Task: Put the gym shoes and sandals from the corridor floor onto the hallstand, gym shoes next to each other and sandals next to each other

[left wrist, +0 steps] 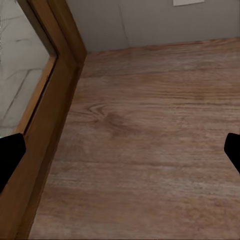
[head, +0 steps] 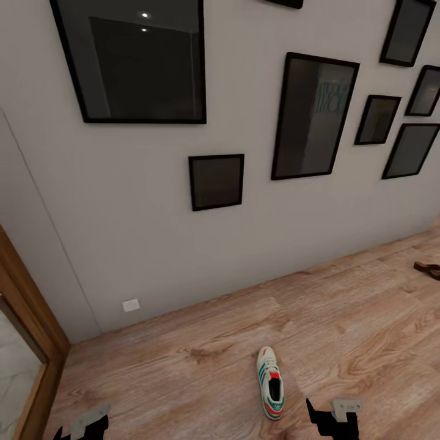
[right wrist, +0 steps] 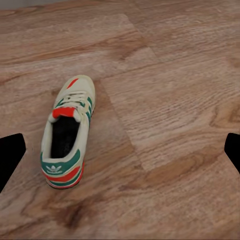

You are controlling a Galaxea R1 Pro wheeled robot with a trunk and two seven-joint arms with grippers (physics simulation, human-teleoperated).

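Both my grippers are sitting low with fingers spread wide and nothing between them. The right gripper [right wrist: 120, 152] is hanging over bare floor [right wrist: 170, 100] with one shoe [right wrist: 66, 131] just off to its side, not touching it. From the head cam the right gripper [head: 333, 418] is at the bottom edge, and the shoe [head: 270, 391] lies flat on its sole just to its left, toe pointing toward the wall [head: 140, 244], heel toward me. The left gripper [left wrist: 120, 152] is over plain planks too, close to a wooden door frame [left wrist: 50, 130] in the corner; in the head cam it's way down at the bottom left [head: 82, 428]. A sandal [head: 428, 269] is poking in at the far right edge, well away from the shoe. Black picture frames [head: 131, 61] are hung all over the wall, plus a small white wall plate [head: 131, 305] near the floor.
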